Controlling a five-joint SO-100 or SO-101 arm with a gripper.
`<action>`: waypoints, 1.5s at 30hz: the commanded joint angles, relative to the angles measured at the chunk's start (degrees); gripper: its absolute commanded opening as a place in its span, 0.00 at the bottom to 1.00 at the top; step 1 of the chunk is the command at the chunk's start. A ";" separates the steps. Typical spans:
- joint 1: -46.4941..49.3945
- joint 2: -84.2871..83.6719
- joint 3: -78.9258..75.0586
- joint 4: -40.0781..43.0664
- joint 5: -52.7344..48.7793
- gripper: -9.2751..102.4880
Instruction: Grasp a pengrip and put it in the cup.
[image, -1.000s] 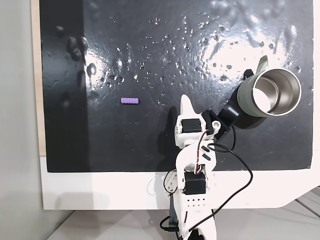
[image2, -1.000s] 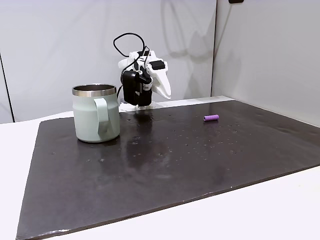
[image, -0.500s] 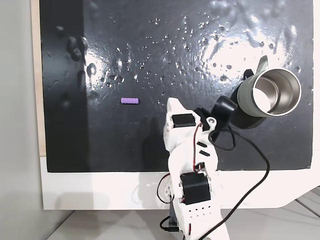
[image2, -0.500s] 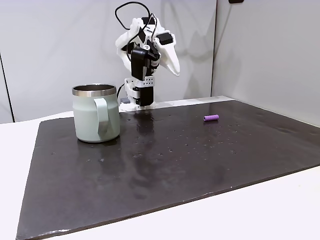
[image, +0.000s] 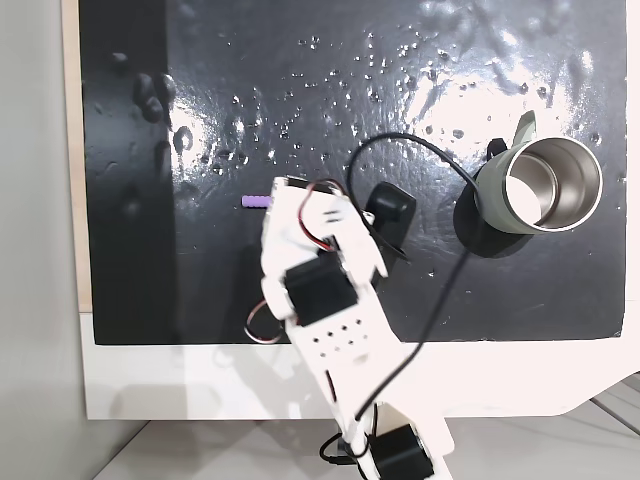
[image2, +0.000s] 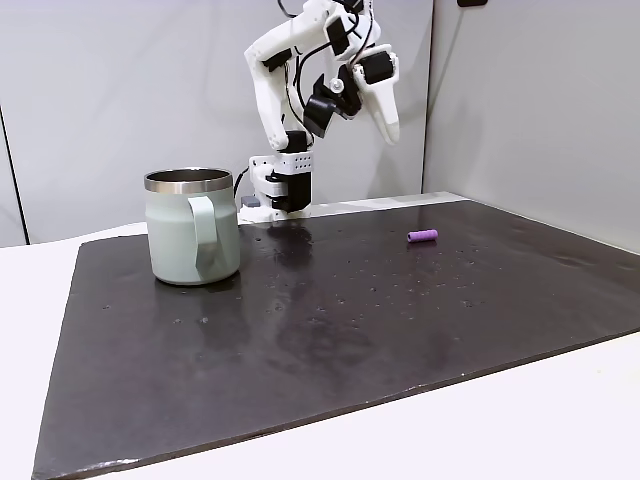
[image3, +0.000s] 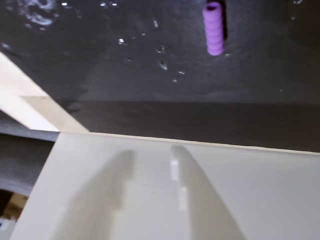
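The white arm stood raised from its base at the far edge of the mat, folded at the elbow, with the gripper held high in the air and angled downward toward the pengrip. Whether its fingers were parted or together I could not tell; they looked like one pale wedge.

The pengrip lay flat on the black mat, well apart from the cup. In the top-down fixed view its long axis ran left to right, one end partly hidden behind the arm. It was a small lilac ribbed cylinder. The mat was dark, glossy and dimpled. The cup was a sage-green mug, upright, with a bright steel interior and a side handle.
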 joint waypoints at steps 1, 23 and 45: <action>-3.08 -4.31 -5.71 1.05 1.93 0.30; -9.84 -31.73 -12.13 -3.87 9.23 0.33; -10.02 -44.82 -12.92 -9.40 6.50 0.24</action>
